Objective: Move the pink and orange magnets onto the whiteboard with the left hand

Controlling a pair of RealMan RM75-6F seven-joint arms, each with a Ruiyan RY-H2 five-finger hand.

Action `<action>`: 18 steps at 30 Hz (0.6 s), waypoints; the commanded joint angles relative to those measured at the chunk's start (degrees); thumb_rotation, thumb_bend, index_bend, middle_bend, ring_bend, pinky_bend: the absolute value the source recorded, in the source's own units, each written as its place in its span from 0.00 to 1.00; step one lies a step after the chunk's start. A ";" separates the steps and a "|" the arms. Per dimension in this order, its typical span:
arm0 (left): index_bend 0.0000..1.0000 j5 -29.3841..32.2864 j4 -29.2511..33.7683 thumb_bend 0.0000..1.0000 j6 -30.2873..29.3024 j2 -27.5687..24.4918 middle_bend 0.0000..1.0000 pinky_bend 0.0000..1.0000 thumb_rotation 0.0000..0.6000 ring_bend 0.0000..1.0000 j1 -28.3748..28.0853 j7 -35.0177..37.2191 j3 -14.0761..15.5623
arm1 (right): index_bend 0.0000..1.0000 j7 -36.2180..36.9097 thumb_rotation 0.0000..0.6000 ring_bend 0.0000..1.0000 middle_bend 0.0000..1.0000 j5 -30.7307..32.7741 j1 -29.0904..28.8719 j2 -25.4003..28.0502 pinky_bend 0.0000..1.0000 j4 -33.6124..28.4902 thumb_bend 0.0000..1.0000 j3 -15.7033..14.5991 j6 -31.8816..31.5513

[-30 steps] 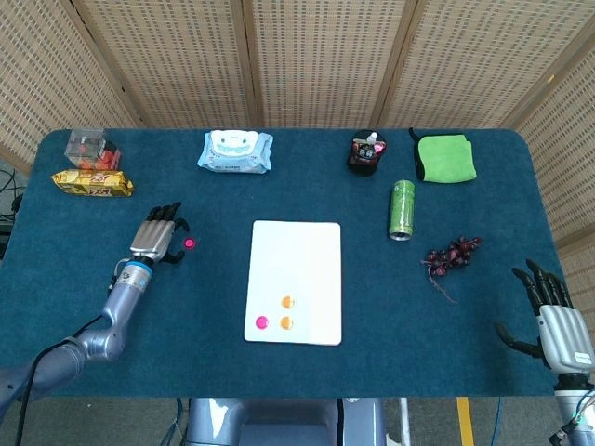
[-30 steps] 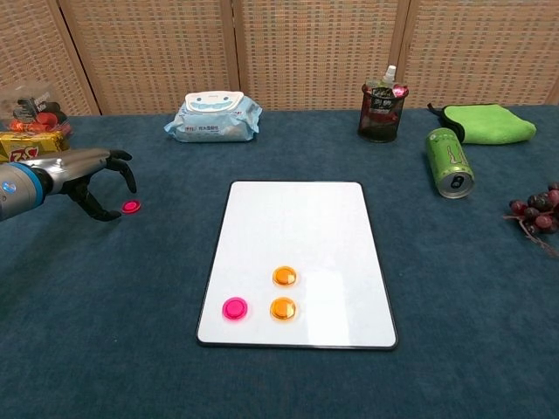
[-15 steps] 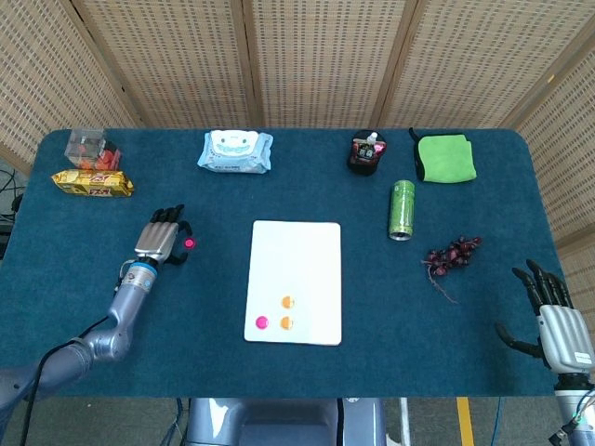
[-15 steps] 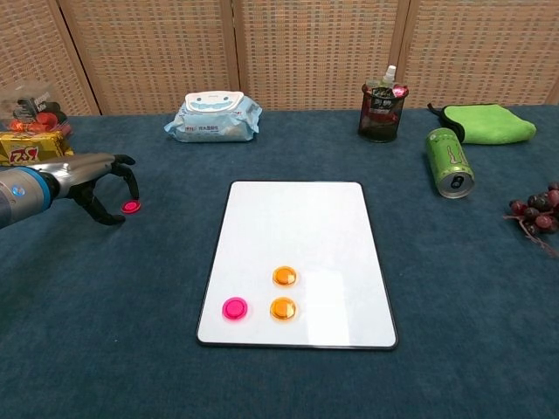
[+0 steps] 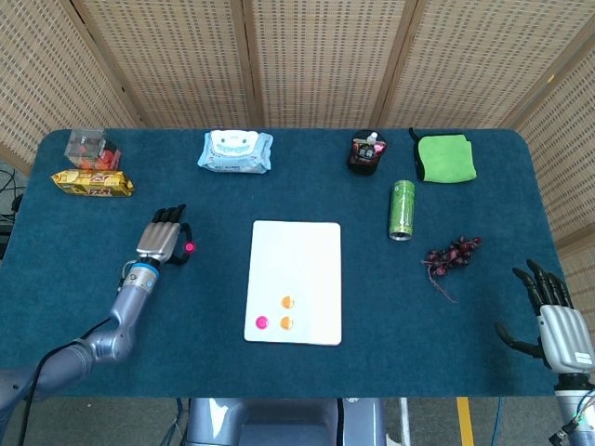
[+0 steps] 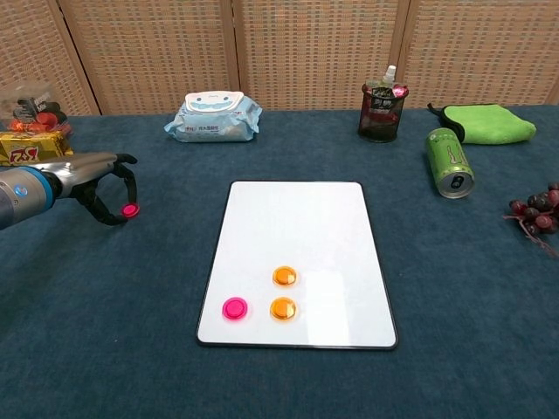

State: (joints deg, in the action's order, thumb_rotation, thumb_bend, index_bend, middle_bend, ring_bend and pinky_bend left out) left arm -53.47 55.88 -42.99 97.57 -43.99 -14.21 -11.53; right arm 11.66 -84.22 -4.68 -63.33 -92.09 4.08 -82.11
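Since a second ago our left hand (image 6: 83, 175) has slid closer to the loose pink magnet (image 6: 131, 210) on the tabletop (image 6: 105, 332) left of the whiteboard (image 6: 301, 227), its fingers (image 6: 118, 188) now curled around it, tips touching, apparently pinching it for carrying across; our right hand (image 5: 556, 321) rests spread.

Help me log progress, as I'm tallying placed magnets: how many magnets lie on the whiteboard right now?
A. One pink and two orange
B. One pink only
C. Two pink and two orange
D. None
A. The whiteboard carries one pink magnet and two orange magnets, while a second pink magnet sits off the board at the left hand.
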 commanded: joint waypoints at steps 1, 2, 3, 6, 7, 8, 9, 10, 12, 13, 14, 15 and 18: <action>0.54 -0.33 2.39 0.35 -0.84 -1.46 0.00 0.00 1.00 0.00 0.12 -0.54 -0.25 | 0.10 0.04 1.00 0.00 0.00 -0.02 0.00 0.01 0.00 0.00 0.31 0.00 0.00; 0.54 -0.32 3.33 0.35 -1.04 -1.98 0.00 0.00 1.00 0.00 0.18 -0.74 -0.31 | 0.10 0.05 1.00 0.00 0.00 -0.03 0.00 0.01 0.00 -0.01 0.31 0.00 -0.01; 0.54 -0.31 4.34 0.35 -1.25 -2.52 0.00 0.00 1.00 0.00 0.24 -0.96 -0.36 | 0.10 0.06 1.00 0.00 0.00 -0.03 0.00 0.03 0.00 -0.03 0.31 0.01 -0.02; 0.54 -0.64 7.88 0.35 -2.02 -4.31 0.00 0.00 1.00 0.00 0.40 -1.54 -0.42 | 0.10 0.12 1.00 0.00 0.00 -0.05 0.01 0.03 0.00 -0.03 0.31 0.01 -0.05; 0.54 -0.80 8.79 0.35 -2.24 -4.73 0.00 0.00 1.00 0.00 0.44 -1.60 -0.43 | 0.10 0.13 1.00 0.00 0.00 -0.06 0.02 0.02 0.00 -0.02 0.31 0.00 -0.06; 0.54 -1.16 10.25 0.35 -2.60 -5.37 0.00 0.00 1.00 0.00 0.50 -1.66 -0.43 | 0.10 0.13 1.00 0.00 0.00 -0.08 0.02 0.02 0.00 -0.01 0.31 0.00 -0.07; 0.54 -1.67 11.77 0.35 -3.03 -6.00 0.00 0.00 1.00 0.00 0.56 -1.71 -0.38 | 0.10 0.13 1.00 0.00 0.00 -0.09 0.03 0.01 0.00 -0.01 0.31 -0.01 -0.08; 0.54 -3.35 14.74 0.35 -3.70 -6.76 0.00 0.00 1.00 0.00 0.48 -1.53 -0.20 | 0.10 0.13 1.00 0.00 0.00 -0.09 0.02 0.01 0.00 -0.03 0.31 -0.01 -0.07; 0.54 -5.05 18.46 0.34 -4.52 -7.98 0.00 0.00 1.00 0.00 0.79 -1.18 0.22 | 0.10 0.07 1.00 0.00 0.00 -0.09 0.03 0.01 0.00 -0.04 0.31 -0.01 -0.08; 0.54 -5.94 20.26 0.34 -4.85 -8.47 0.00 0.00 1.00 0.00 0.86 -1.00 0.45 | 0.10 0.05 1.00 0.00 0.00 -0.10 0.04 0.01 0.00 -0.06 0.31 -0.01 -0.10; 0.54 -6.79 21.87 0.34 -5.10 -8.81 0.00 0.00 1.00 0.00 0.88 -0.86 0.69 | 0.10 0.06 1.00 0.00 0.00 -0.10 0.05 0.01 0.00 -0.07 0.31 -0.01 -0.12; 0.54 -8.37 24.42 0.34 -5.19 -8.91 0.00 0.00 1.00 0.00 0.67 -0.77 1.15 | 0.10 0.11 1.00 0.00 0.00 -0.10 0.06 0.01 0.00 -0.06 0.31 0.00 -0.16; 0.54 -9.65 27.79 0.34 -5.47 -8.91 0.00 0.00 1.00 0.00 0.40 -1.72 2.12 | 0.10 0.19 1.00 0.00 0.00 -0.12 0.06 -0.01 0.00 0.02 0.31 -0.01 -0.14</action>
State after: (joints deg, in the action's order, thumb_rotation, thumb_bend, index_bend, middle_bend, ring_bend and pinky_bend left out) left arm -60.92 80.30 -47.67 89.46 -43.41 -15.44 -10.52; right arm 11.85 -84.34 -4.62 -63.33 -92.08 4.07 -82.25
